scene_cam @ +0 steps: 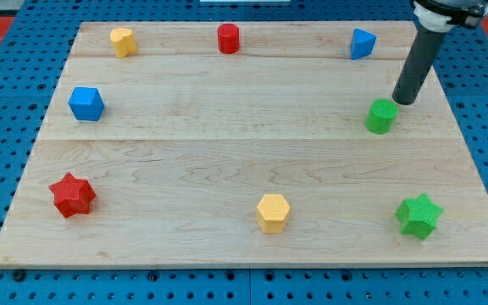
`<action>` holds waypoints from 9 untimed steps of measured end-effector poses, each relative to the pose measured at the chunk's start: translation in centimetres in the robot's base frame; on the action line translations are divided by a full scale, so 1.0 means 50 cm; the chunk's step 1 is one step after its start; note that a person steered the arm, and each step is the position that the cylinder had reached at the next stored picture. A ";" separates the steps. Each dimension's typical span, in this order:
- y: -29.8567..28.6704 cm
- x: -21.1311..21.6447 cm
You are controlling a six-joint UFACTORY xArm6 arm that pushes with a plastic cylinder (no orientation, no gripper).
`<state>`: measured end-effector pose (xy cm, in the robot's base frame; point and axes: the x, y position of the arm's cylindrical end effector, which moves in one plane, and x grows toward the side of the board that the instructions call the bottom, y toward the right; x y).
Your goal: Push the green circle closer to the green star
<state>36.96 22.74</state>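
Observation:
The green circle [381, 116], a short cylinder, stands on the wooden board [227, 169] at the view's right, above the middle. The green star [418, 215] lies near the board's bottom right corner, well below the circle. My tip [404, 101] is the lower end of the dark rod coming down from the view's top right. It sits just above and to the right of the green circle, touching or almost touching its upper right edge.
A blue triangular block [362, 43], a red cylinder [228, 39] and a yellow block [123, 41] line the top edge. A blue cube [85, 103] and a red star [72, 195] are at the left. A yellow hexagon [273, 212] is at the bottom middle.

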 end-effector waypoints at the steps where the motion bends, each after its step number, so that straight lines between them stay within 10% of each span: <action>1: -0.021 -0.008; 9: -0.124 0.088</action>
<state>41.38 16.52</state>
